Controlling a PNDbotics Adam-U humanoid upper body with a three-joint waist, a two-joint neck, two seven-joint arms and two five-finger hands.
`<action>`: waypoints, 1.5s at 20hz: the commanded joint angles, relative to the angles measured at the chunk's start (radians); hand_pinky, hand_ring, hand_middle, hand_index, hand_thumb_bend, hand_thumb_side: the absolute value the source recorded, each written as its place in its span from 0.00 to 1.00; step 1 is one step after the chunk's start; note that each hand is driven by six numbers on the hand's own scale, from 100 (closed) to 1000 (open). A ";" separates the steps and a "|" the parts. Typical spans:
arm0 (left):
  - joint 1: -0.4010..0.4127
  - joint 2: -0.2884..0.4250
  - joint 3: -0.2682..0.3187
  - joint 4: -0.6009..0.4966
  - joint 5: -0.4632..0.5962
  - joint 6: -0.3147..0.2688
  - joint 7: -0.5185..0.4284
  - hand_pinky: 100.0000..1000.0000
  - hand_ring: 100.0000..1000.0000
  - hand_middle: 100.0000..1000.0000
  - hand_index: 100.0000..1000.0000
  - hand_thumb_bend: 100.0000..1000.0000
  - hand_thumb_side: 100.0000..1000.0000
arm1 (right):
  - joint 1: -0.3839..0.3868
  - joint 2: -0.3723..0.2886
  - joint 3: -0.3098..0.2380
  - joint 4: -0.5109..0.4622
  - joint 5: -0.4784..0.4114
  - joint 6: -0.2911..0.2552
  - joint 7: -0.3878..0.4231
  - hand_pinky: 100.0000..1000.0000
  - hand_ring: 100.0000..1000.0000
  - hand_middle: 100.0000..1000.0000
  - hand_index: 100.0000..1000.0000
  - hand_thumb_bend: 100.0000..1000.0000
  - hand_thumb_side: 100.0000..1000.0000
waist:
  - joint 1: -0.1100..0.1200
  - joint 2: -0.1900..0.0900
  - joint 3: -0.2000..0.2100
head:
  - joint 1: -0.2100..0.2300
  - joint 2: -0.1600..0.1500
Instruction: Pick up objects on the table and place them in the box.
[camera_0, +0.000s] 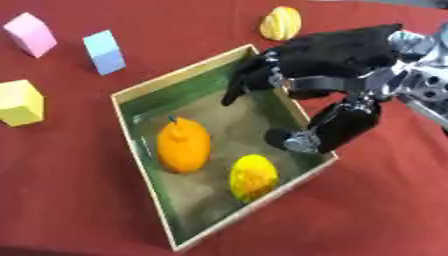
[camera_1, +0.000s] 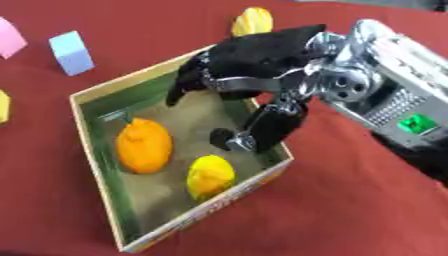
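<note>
Box (camera_0: 147, 90): open, shallow, green inner walls, tan rim; on red cloth (camera_0: 367, 210). Holds orange fruit (camera_0: 183, 145) and yellow fruit (camera_0: 253, 176). Right hand (camera_0: 324, 75) above it, fingers relaxed, empty. No legible writing.

Matt cloth, cardboard and plastic-looking pieces

A matt dark-red cloth covers the tabletop (camera_0: 79, 200); the shallow cardboard box (camera_0: 229, 212) has pale raw edges and a dull brown floor; above it, the right hand (camera_1: 254, 65) is matt black with shiny silver metal joints.
</note>
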 joint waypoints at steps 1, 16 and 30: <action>-0.003 0.010 0.006 -0.015 0.003 0.000 0.004 0.72 0.67 0.62 0.78 0.03 0.61 | 0.032 -0.082 -0.077 -0.013 -0.005 0.017 -0.074 0.87 0.89 0.80 0.87 0.10 0.00 | 0.010 -0.017 -0.002 | 0.004 -0.012; -0.010 0.014 0.011 -0.015 -0.003 -0.002 0.011 0.72 0.67 0.62 0.78 0.03 0.61 | 0.260 -0.268 -0.346 0.232 0.016 -0.035 -0.305 0.87 0.89 0.80 0.87 0.26 0.00 | 0.016 0.010 -0.011 | 0.004 -0.033; -0.015 0.012 0.008 -0.015 0.002 -0.002 0.009 0.72 0.67 0.62 0.77 0.02 0.62 | 0.131 -0.165 -0.335 0.494 0.083 -0.040 -0.278 0.87 0.88 0.78 0.86 0.30 0.00 | 0.015 0.042 0.003 | -0.020 -0.057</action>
